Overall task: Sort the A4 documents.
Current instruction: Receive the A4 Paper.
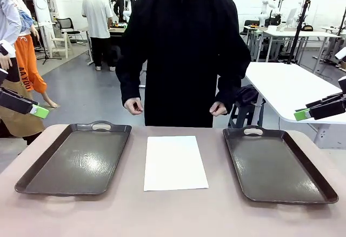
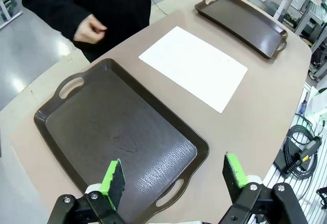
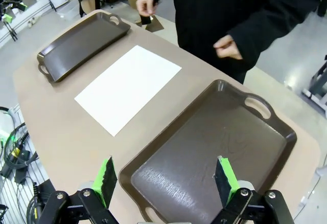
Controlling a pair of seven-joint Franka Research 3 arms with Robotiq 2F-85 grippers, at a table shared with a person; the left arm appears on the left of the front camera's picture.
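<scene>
A stack of white A4 documents (image 1: 175,162) lies flat on the table between two dark trays; it looks like one sheet from above, and also shows as the white paper (image 2: 194,66) and the white paper (image 3: 129,87). My left gripper (image 1: 30,107) hovers open at the left edge, high above the left tray (image 1: 75,158). In its wrist view the left gripper (image 2: 174,175) is open over that tray (image 2: 117,132). My right gripper (image 1: 311,111) hangs open at the right edge above the right tray (image 1: 275,164); the right gripper (image 3: 163,175) holds nothing.
A person in a dark coat stands at the far side, both hands (image 1: 133,106) loosely closed near the table edge. Both trays have bare floors. Cables (image 2: 299,147) hang beside the table. Other tables and people stand in the background.
</scene>
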